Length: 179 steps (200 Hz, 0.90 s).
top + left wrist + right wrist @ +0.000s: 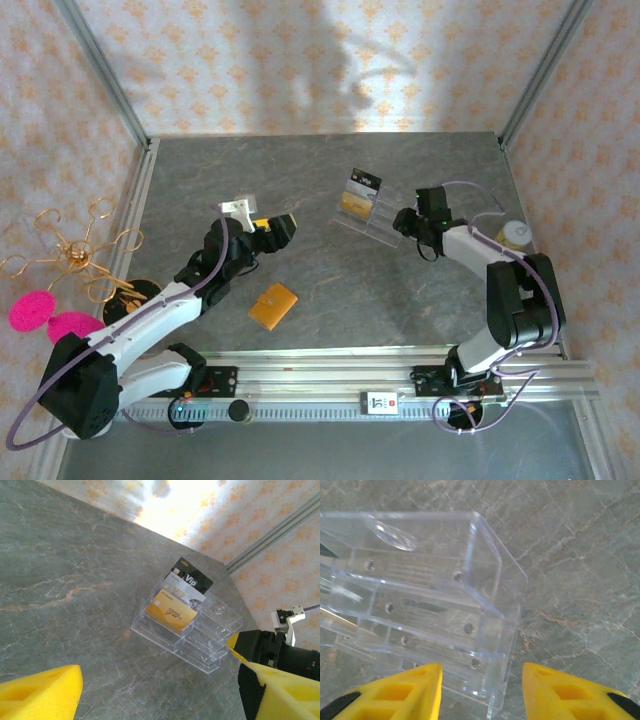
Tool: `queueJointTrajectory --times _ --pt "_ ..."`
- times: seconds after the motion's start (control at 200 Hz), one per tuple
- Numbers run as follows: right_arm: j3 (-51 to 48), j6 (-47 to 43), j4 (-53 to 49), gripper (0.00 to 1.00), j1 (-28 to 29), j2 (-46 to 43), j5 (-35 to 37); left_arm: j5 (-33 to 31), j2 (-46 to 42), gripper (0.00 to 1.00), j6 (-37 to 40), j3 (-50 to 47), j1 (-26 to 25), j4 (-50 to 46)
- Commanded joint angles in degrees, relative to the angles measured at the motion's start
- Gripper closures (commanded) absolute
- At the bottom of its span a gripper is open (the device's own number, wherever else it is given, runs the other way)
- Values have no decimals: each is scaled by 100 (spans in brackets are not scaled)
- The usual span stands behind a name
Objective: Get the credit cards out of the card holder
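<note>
The card holder [273, 305], a flat orange-tan wallet, lies on the table in front of the left arm; no card shows on it. My left gripper [278, 228] [157, 680] hovers beyond it, open and empty, facing a clear acrylic stand [368, 222] [210, 640]. Three credit cards stand in that stand's left end: black [192, 577], silver [186, 594] and gold [170, 611]. My right gripper [405, 224] [482, 680] is open at the stand's right end [485, 630], its yellow fingers either side of the corner without touching it.
A gold wire jewellery tree [80, 258] with pink discs [35, 312] stands on the table at its left edge. A small bottle [515, 235] sits at the right edge. A white bracket [238, 207] is fixed to the left gripper. Patterned walls enclose the back and sides.
</note>
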Motion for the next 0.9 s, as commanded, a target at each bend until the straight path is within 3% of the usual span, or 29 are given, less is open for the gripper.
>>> queueJointTrajectory --times 0.0,0.325,0.711,0.891 --pt "-57 45 200 57 3 100 43 88 6 19 20 178 -20 -70" --pt "-110 268 583 65 3 286 123 125 -12 19 -14 164 -24 -94" --pt "-282 503 896 67 2 12 135 146 -47 20 -31 160 -28 -101" --pt "-111 512 592 70 0 265 409 142 -13 20 -46 155 -20 -65"
